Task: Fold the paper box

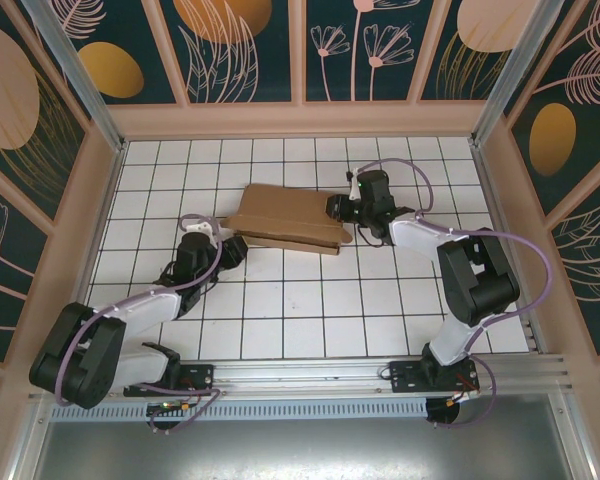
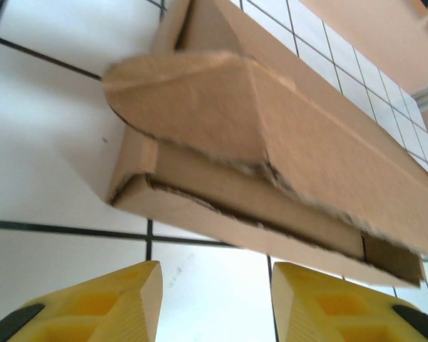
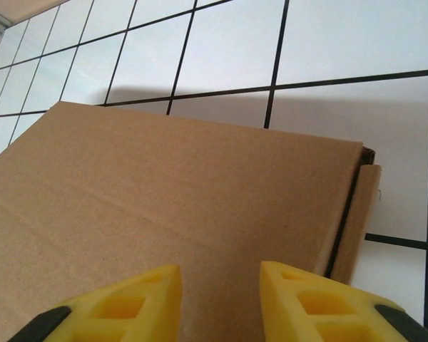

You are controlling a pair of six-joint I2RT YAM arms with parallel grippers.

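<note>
Arms stretch low flanking the paper box (image 1: 285,220), both jaws parted, gripping nothing.

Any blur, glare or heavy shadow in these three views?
Top view: even light, sharp, only faint shadows beside the box. Left wrist: box close and soft, tiles washed out white. Right wrist: box crisp, soft shadow on tiles behind it, fingertips blurry.

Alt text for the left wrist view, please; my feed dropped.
A partly folded brown paper box lies on the white tiled table, a rounded flap jutting over its near wall. The open left gripper sits just short of it, empty.
</note>
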